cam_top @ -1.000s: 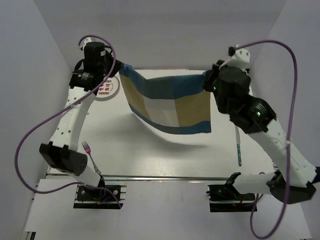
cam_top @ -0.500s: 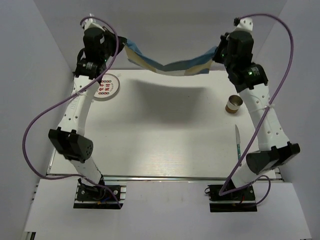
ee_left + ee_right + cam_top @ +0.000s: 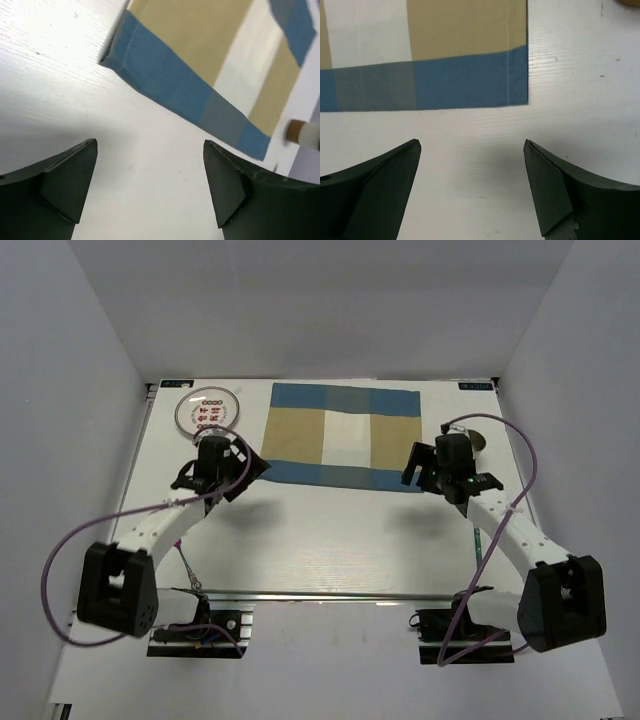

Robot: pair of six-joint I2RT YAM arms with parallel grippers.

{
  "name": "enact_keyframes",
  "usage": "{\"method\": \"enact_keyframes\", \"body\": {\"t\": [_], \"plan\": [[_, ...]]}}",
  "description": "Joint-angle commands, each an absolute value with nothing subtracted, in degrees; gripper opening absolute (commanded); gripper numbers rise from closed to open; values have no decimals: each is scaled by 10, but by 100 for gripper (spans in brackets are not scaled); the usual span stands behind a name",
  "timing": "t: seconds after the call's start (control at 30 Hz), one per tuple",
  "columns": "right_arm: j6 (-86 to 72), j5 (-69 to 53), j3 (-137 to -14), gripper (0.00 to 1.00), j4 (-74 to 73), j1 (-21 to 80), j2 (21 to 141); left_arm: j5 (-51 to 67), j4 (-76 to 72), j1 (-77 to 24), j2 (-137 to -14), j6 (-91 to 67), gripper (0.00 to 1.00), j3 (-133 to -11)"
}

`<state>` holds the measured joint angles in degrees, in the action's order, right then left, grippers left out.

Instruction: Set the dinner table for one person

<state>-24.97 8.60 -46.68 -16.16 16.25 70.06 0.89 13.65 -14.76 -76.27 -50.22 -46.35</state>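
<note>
The mat (image 3: 345,435), airborne a second ago, lies flat at the bench's (image 3: 330,540) far edge; left hand (image 3: 150,187) and right hand (image 3: 472,185) gape empty.

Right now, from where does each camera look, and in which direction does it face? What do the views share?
Top external: above and behind the bases, looking down on the dinner table; the left arm and right arm show whole.
Left wrist: on the left arm, low, facing the near left corner of the placemat; the open left gripper shows below.
Right wrist: on the right arm, facing the placemat's near right corner; the open right gripper shows below.
Shared: all three show the placemat lying flat.
</note>
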Motion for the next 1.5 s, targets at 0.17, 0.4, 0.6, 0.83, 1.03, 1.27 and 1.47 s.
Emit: {"method": "enact_keyframes", "body": {"t": [0.17,0.4,0.6,0.83,1.03,1.27,1.47], "plan": [[-210,71,-673,89,-170,169,922,33,139,-159,-813,-451,98,-637],[-220,81,-884,89,-308,172,1146,104,308,-170,-1163,-402,98,-992],[-236,91,-867,89,-300,174,1167,112,323,-185,-1251,-415,98,-1018],[-201,81,-847,89,-300,186,1187,54,303,-198,-1199,-475,98,-866],[-210,77,-784,89,-279,204,1170,-29,307,-204,-1120,-519,98,-738],[-257,80,-667,89,-217,224,1088,-59,299,-204,-1055,-508,98,-662],[-290,103,-616,89,-194,234,1054,-63,323,-198,-1068,-492,98,-682]]}}
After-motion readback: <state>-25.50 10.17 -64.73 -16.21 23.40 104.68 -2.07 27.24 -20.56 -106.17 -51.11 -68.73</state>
